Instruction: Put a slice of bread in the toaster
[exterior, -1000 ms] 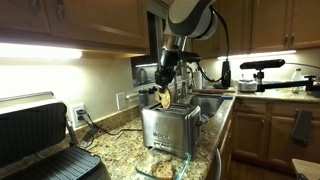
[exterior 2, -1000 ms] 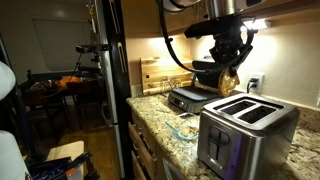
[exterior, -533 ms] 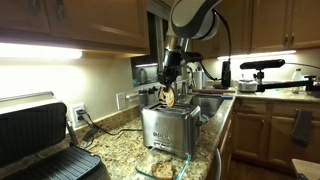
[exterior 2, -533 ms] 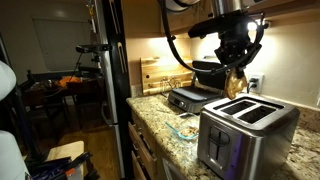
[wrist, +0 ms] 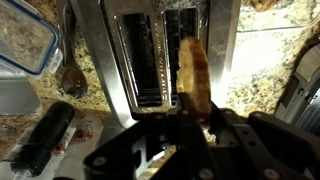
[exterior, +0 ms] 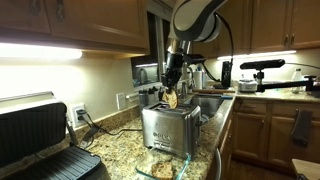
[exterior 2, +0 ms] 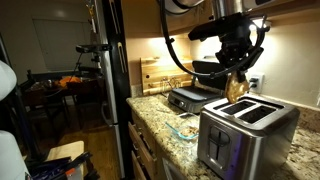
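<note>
- Exterior views are dim overall, with a warm cast.
- Main source: under-cabinet strip [exterior: 60, 50], blown out to white. Cabinets [exterior: 60, 20] above it are mid-brown.
- Toaster [exterior: 169, 128] steel carries soft highlights, and in an exterior view its front [exterior 2: 228, 140] reflects pale light.
- Wall [exterior 2: 185, 55] glows yellow. The room at frame left is murky, with detail lost.
- Wrist view: hard glare on counter [wrist: 262, 60]. Gripper [wrist: 193, 118] is a dark, unfocused mass. Bread [wrist: 194, 70] is soft-edged.
</note>
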Robot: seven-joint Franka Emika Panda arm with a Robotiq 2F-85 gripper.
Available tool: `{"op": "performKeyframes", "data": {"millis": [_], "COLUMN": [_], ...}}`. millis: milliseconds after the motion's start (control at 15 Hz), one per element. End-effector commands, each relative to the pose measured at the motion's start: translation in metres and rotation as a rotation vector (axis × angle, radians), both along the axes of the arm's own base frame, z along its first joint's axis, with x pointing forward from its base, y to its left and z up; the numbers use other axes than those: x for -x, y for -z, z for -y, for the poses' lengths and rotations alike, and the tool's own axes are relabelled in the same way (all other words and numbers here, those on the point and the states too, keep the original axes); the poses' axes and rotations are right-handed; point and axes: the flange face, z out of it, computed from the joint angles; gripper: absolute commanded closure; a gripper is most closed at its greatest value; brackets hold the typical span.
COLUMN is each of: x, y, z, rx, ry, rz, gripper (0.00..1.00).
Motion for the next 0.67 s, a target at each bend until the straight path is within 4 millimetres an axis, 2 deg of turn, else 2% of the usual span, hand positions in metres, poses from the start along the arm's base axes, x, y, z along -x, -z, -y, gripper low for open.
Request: {"op": "performKeyframes", "data": {"millis": [0,67,600], "x": [0.0153,0.0156,0.017], "y": [-0.0018,-0.0013,-0.0028], "z": [0.0004,0.0003,-0.0006], "rx": [0.008,0.007,0.002], "ry": [0.024,0.024,0.03], "rz": [0.019,0.018,0.023], "gripper": [0.59,0.57,0.06]}}
